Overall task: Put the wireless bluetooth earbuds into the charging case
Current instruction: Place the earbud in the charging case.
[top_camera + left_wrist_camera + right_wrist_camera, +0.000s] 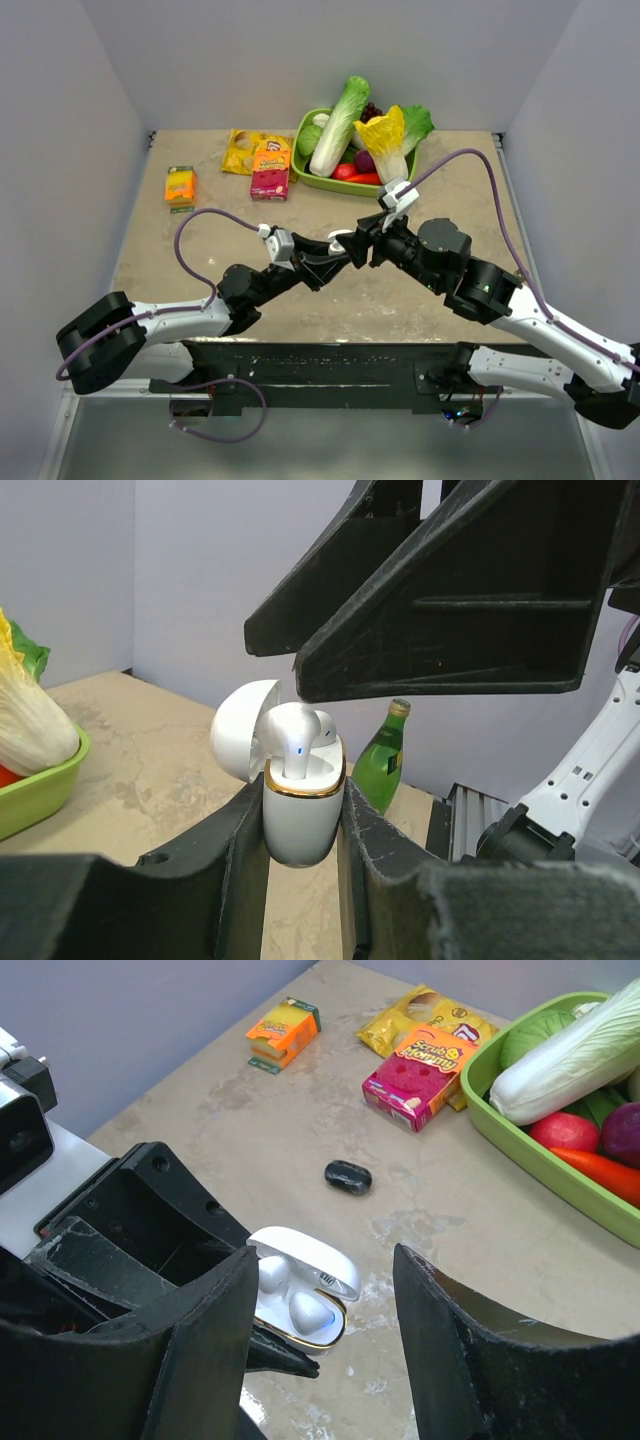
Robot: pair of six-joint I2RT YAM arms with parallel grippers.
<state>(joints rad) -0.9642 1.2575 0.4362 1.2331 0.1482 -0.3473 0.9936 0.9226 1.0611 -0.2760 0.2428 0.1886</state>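
The charging case (300,830), white with a gold rim, is upright between the fingers of my left gripper (303,805), which is shut on its body. Its lid (240,730) is swung open. One earbud (296,735) stands in its slot with a blue light on its stem, and a second earbud (326,728) sits behind it. In the right wrist view both earbuds (308,1312) lie inside the case (330,1272). My right gripper (325,1260) hovers just above the case, open, holding nothing. From the top view the two grippers (352,243) meet mid-table.
A small black object (348,1176) lies on the table beyond the case. A pink box (418,1075), an orange box (285,1030) and a yellow bag (415,1012) lie farther back. A green basket (560,1175) of vegetables is back right. A green bottle (385,755) stands behind the case.
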